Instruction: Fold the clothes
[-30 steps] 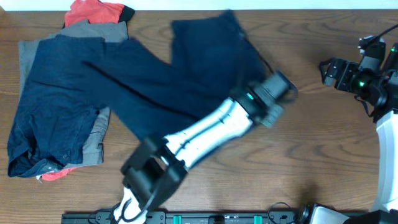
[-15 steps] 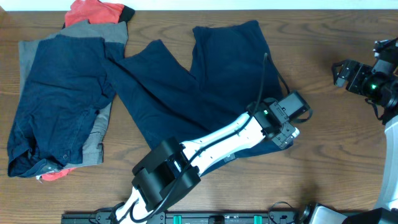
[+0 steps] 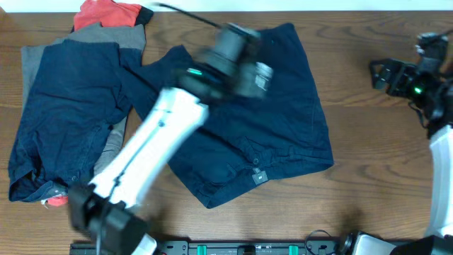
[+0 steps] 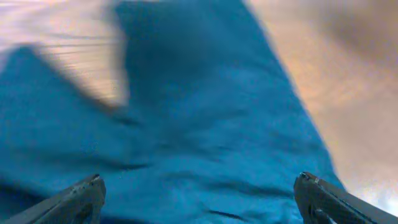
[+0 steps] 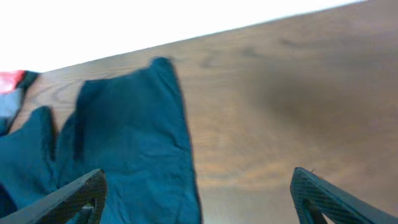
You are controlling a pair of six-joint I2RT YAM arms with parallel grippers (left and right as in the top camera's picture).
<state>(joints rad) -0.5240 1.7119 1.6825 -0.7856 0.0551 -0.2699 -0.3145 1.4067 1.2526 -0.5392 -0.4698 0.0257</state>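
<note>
Dark navy shorts are spread flat at the centre of the wooden table. The left gripper is held above them, fingers wide and empty. The right gripper, at far right, is likewise spread wide. Other garments are piled at upper left.

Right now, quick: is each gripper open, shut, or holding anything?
Left gripper: open, empty, over the navy shorts.
Right gripper: open, empty.
</note>
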